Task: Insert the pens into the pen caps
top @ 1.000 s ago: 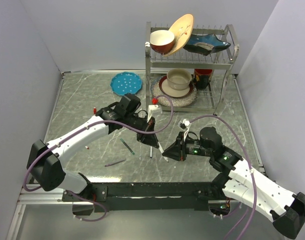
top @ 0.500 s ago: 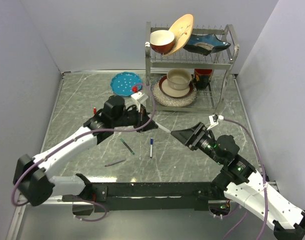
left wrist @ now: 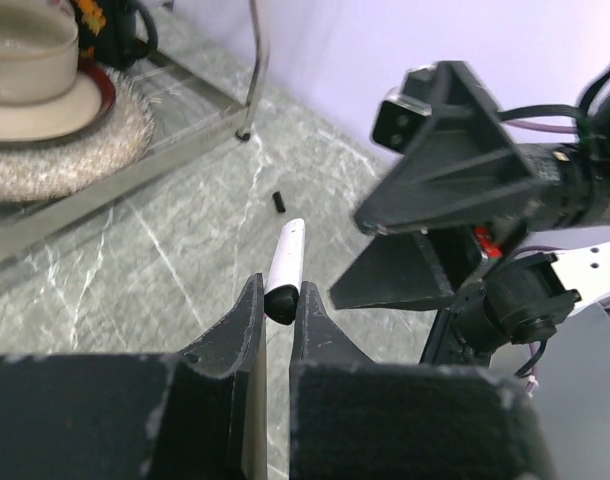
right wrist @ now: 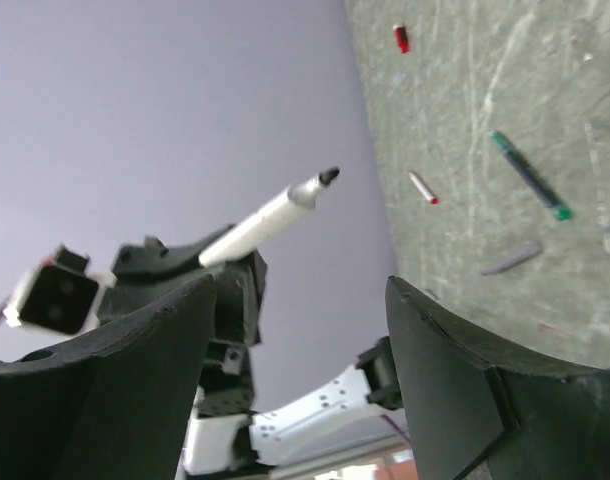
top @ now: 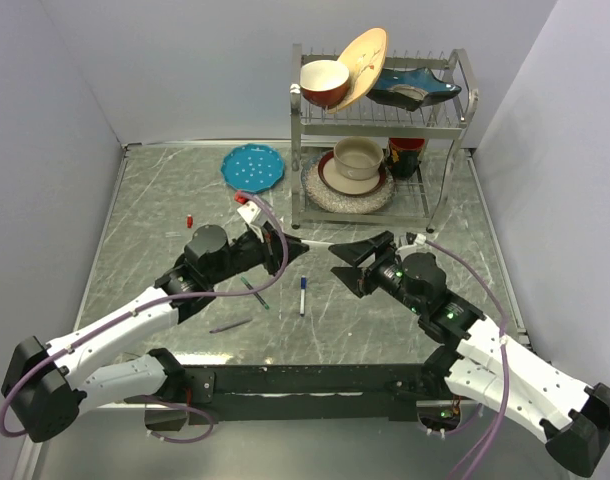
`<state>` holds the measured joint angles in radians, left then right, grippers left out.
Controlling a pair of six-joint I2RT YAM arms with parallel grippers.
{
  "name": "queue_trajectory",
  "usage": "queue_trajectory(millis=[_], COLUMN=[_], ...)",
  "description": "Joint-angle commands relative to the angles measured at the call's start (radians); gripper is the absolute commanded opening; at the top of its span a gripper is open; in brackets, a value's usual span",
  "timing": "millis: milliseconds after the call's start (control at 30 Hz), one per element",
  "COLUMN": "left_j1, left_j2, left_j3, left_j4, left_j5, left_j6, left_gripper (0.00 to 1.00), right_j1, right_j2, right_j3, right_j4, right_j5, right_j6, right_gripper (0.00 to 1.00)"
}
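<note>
My left gripper (top: 301,245) is shut on a white pen with a black end (left wrist: 285,258) and holds it above the table, its black tip (right wrist: 327,177) pointing at my right gripper (top: 343,264). The right gripper (right wrist: 300,290) is open and empty, close in front of that tip. A small black cap (left wrist: 279,200) lies on the table beyond the pen. On the table lie a blue-ended white pen (top: 303,295), a dark green pen (top: 253,292), a red-ended pen (right wrist: 422,187) and a red cap (top: 189,218).
A metal dish rack (top: 448,140) with bowls and plates stands at the back right, with a round speckled mat (top: 317,190) on its lower shelf. A teal plate (top: 253,166) lies at the back. A thin purple-grey stick (top: 230,325) lies near the front. Walls close both sides.
Both grippers have risen from the table's middle. The left one has moved toward the back of the table with the white pen. The right one has swung round to face it, open.
</note>
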<state>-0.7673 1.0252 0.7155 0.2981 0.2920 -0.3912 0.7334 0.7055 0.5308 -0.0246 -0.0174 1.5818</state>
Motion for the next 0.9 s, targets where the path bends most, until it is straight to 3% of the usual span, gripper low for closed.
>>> queue_trajectory(millis=[0, 367, 467, 500, 600, 667, 700, 767, 800, 867], left_j1=[-0.017, -0.033, -0.036, -0.038, -0.038, -0.038, -0.038, -0.038, -0.038, -0.038], left_j2=[-0.046, -0.076, -0.077, -0.077, -0.071, -0.068, -0.074, -0.085, -0.103, -0.122], left_j3=[-0.025, -0.137, -0.152, -0.154, -0.140, -0.119, -0.087, -0.044, 0.000, 0.041], left_j4=[0.130, 0.272, 0.282, 0.276, 0.250, 0.179, 0.149, 0.031, -0.015, -0.121], left_j5=[-0.005, 0.035, 0.030, 0.029, 0.015, 0.001, -0.008, -0.013, -0.001, 0.018], left_j6=[0.035, 0.046, 0.049, 0.055, 0.058, 0.057, 0.046, 0.040, 0.037, 0.026], left_gripper=[0.01, 0.01, 0.01, 0.01, 0.01, 0.13, 0.28, 0.40, 0.52, 0.61], right_j1=[0.009, 0.009, 0.009, 0.011, 0.011, 0.011, 0.008, 0.006, 0.004, -0.003], right_j2=[0.034, 0.193, 0.200, 0.196, 0.170, 0.140, 0.128, 0.082, 0.065, 0.031], right_j3=[0.070, 0.089, 0.080, 0.069, 0.058, 0.046, 0.034, 0.026, 0.034, 0.035], right_j4=[0.078, 0.230, 0.261, 0.271, 0.273, 0.301, 0.314, 0.324, 0.306, 0.301], right_j5=[0.033, 0.050, 0.053, 0.068, 0.102, 0.115, 0.114, 0.129, 0.132, 0.084], right_j6=[0.095, 0.135, 0.139, 0.136, 0.092, 0.017, -0.027, -0.224, -0.291, -0.491], right_gripper=[0.76, 0.65, 0.42, 0.27, 0.00, 0.00, 0.00, 0.00, 0.00, 0.00])
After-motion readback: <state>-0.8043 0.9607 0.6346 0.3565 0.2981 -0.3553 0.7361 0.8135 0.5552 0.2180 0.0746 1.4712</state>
